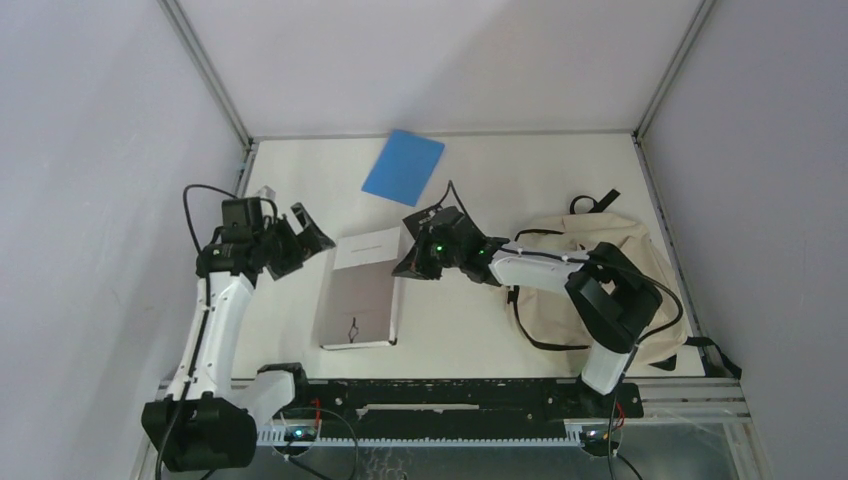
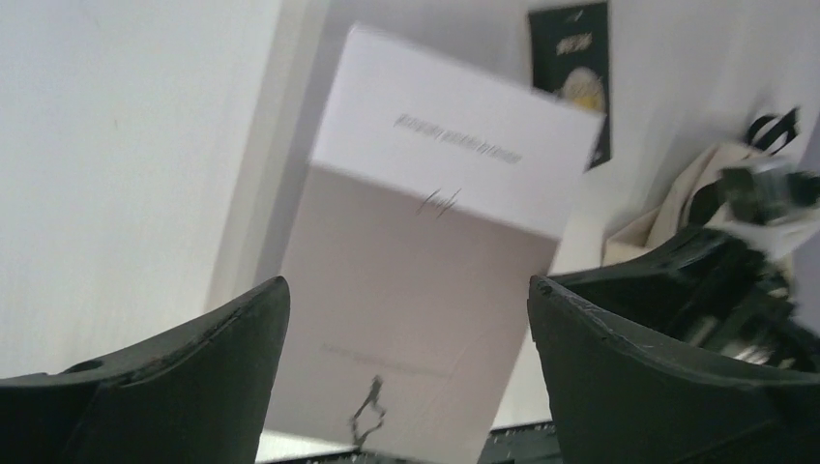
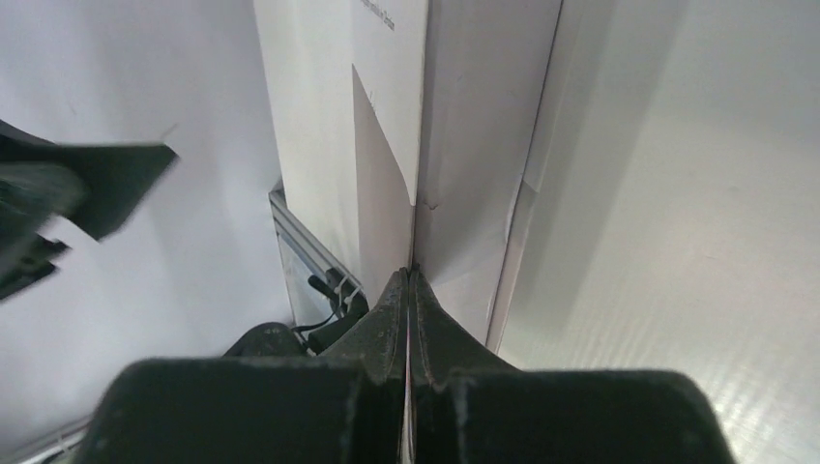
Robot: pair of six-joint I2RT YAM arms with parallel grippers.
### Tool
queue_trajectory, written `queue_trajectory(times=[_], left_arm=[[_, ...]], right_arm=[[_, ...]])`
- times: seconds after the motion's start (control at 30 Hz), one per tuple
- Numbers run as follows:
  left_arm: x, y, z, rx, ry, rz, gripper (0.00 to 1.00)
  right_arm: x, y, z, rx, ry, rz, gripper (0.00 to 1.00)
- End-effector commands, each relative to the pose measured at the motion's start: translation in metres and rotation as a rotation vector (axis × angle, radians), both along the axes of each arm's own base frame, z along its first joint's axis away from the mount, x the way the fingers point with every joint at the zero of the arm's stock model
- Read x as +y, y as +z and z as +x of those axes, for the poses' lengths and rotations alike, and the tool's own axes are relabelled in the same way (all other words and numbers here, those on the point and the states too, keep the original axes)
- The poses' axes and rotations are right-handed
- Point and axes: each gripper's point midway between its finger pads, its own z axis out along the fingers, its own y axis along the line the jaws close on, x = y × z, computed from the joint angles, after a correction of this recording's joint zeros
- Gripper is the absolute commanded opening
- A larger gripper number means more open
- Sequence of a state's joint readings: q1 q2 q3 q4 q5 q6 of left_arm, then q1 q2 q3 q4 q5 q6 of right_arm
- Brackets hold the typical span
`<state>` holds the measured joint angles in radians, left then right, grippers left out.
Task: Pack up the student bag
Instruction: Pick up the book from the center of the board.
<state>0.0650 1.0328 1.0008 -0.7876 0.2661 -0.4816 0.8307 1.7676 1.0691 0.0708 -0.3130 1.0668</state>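
Cream fabric with black straps marks the student bag (image 1: 645, 250), which lies flat at the right side of the white worktop (image 1: 520, 175), partly under the right arm. In the left wrist view a corner of it (image 2: 677, 193) shows past the book.

A book (image 1: 360, 295) with a pinkish-grey cover and a white band across its far end lies on the left part of the worktop, well apart from the bag. A blue sheet (image 1: 403, 166) lies beyond it, near the back wall and clear of the book.

The left hand (image 1: 312, 230) hangs just beside the book's far left corner with its fingers spread wide and nothing between them. From its own camera the two dark fingers frame the book (image 2: 425, 242), and the hand (image 2: 406, 285) touches nothing.

The right hand (image 1: 408, 260) reaches across from the bag's side to the book's far right corner. In its wrist view the fingers are pressed together, and their tips (image 3: 411, 275) meet right at the edge of the book (image 3: 454, 116). Whether a thin cover or page is pinched between them cannot be told.
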Motion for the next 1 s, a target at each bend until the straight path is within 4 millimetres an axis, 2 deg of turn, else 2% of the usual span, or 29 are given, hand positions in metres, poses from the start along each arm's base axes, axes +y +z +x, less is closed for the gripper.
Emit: queue_trajectory(times=[0.0, 0.17, 0.37, 0.63, 0.7, 0.97], left_arm=[[-0.016, -0.034, -0.033, 0.113, -0.055, -0.07, 0.95], [-0.026, -0.035, -0.054, 0.103, -0.035, -0.102, 0.95], [-0.037, -0.056, -0.08, 0.17, 0.104, -0.24, 1.0], [-0.063, -0.071, -0.079, 0.185, 0.189, -0.511, 1.0], [-0.065, -0.079, -0.076, 0.193, 0.23, -0.563, 1.0], [-0.073, -0.09, -0.072, 0.197, 0.312, -0.72, 1.0]], right_arm=[[-0.02, 0.044, 0.026, -0.097, -0.103, 0.074, 0.0], [-0.047, 0.048, 0.044, -0.121, -0.19, 0.057, 0.0], [-0.051, 0.054, 0.061, -0.119, -0.259, 0.092, 0.0], [-0.051, 0.051, 0.068, -0.106, -0.279, 0.106, 0.0], [-0.051, 0.051, 0.068, -0.105, -0.278, 0.108, 0.0], [-0.049, 0.047, 0.069, -0.099, -0.274, 0.11, 0.0]])
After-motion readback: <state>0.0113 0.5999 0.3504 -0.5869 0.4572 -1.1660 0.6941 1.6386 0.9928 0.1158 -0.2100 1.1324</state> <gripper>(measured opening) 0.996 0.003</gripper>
